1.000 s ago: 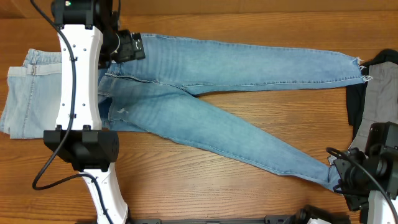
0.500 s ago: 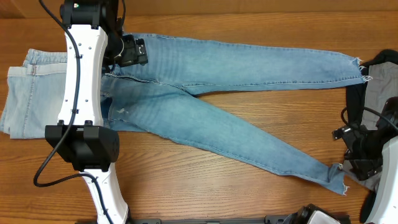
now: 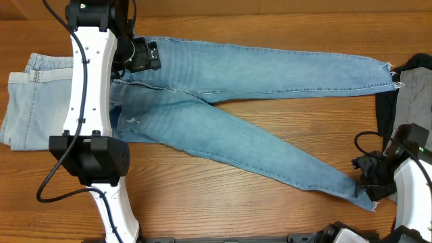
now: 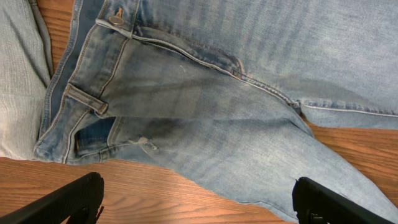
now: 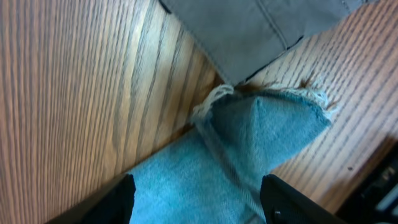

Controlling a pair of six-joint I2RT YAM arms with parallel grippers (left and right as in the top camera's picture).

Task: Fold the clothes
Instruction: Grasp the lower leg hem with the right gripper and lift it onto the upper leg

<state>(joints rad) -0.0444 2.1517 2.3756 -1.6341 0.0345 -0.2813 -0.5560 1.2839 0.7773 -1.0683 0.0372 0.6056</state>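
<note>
Overhead: left arm (image 3: 88, 101) reaches up the left side of the table (image 3: 202, 175), with the left gripper (image 3: 140, 54) over the top of the mid-blue jeans (image 3: 223, 128). They lie flat, legs splayed rightward. Pale-wash jeans (image 3: 30, 101) sit folded at far left. Grey garment (image 3: 413, 91) and black garment (image 3: 385, 115) are at the right edge. Right gripper (image 3: 368, 185) is at the lower leg's end.
Left wrist: jaws wide open above the waistband (image 4: 62, 87), holding nothing.
Right wrist: jaws apart, astride the bunched frayed hem (image 5: 267, 124). I can't tell if the pads touch cloth.

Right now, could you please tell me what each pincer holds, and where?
Nothing is held: the left pincer hangs open over the jeans at the waist; the right pincer stands open around their frayed hem.
</note>
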